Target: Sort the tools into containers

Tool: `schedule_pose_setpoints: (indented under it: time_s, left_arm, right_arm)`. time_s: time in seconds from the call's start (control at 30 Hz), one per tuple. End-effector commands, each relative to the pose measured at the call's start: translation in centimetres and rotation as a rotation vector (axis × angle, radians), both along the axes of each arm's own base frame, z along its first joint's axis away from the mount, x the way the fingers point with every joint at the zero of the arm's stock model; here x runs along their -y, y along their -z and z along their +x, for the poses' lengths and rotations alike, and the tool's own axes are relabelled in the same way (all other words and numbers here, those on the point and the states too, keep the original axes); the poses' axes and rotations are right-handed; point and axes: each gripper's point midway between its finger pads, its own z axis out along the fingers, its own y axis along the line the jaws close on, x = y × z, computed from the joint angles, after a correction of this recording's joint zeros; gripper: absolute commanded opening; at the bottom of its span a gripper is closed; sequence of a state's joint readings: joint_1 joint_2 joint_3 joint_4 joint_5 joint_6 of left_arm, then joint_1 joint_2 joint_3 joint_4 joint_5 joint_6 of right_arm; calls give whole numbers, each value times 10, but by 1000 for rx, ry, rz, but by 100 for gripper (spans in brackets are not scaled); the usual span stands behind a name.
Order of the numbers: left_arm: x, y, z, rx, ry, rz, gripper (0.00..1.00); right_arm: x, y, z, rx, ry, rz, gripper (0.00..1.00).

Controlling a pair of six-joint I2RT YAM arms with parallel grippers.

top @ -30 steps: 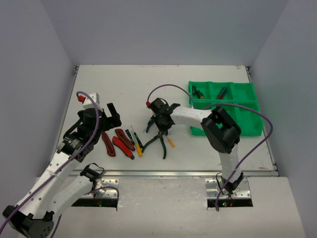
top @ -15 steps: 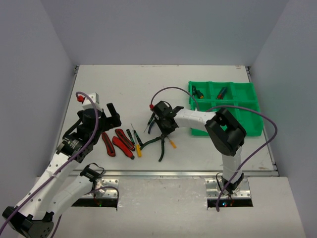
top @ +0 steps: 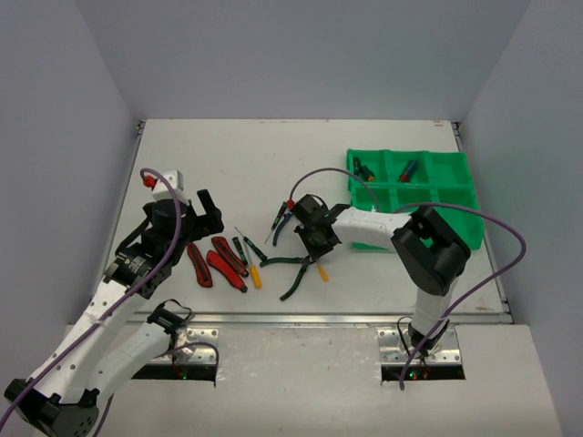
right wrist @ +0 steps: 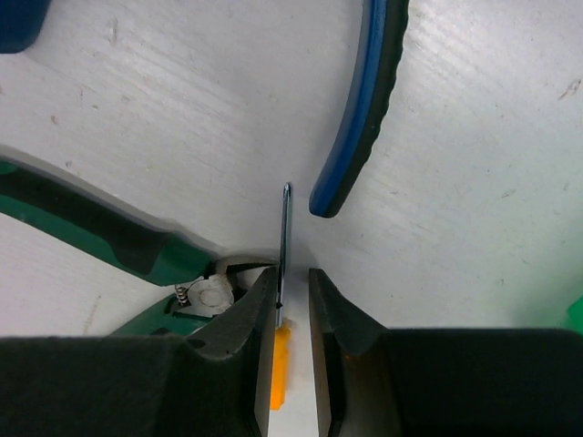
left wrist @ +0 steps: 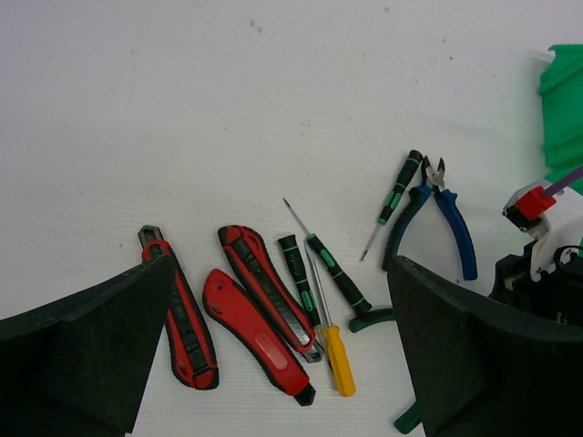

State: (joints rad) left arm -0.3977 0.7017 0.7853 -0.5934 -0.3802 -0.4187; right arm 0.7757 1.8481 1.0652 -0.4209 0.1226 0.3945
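Observation:
The green tray stands at the right, with one tool and another in its far compartments. My right gripper is down on the table, its jaws a narrow gap apart around an orange-handled screwdriver. The shaft lies against the left finger and table shows beside the right one. Green pliers and blue pliers lie close by. My left gripper hangs wide open over three red cutters.
A yellow-handled screwdriver and two black-green ones lie right of the cutters. A third black-green screwdriver sits by the blue pliers. The right arm's link reaches across the tray's front left corner.
The right gripper has slid nearer and to the right and parted its jaws slightly. The green pliers and orange screwdriver shifted with it. The left arm has not moved.

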Motion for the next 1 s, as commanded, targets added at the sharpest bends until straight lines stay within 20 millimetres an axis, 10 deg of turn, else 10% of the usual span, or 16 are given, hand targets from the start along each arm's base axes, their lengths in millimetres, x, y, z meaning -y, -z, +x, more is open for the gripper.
schedule_pose_setpoints:
  time_s: [0.0,0.37,0.97]
  left_arm:
    - [-1,-14,6,61,-1,-14,100]
    - [-1,-16,5,68,0,-17,100]
    - [0,-15,5,66,8,-20,100]
  right_arm:
    - [5,-10,-8,15,33,22,22]
    - [22,-34,-25,60,82,58,25]
    - [14,-3,-46,20,134,30,37]
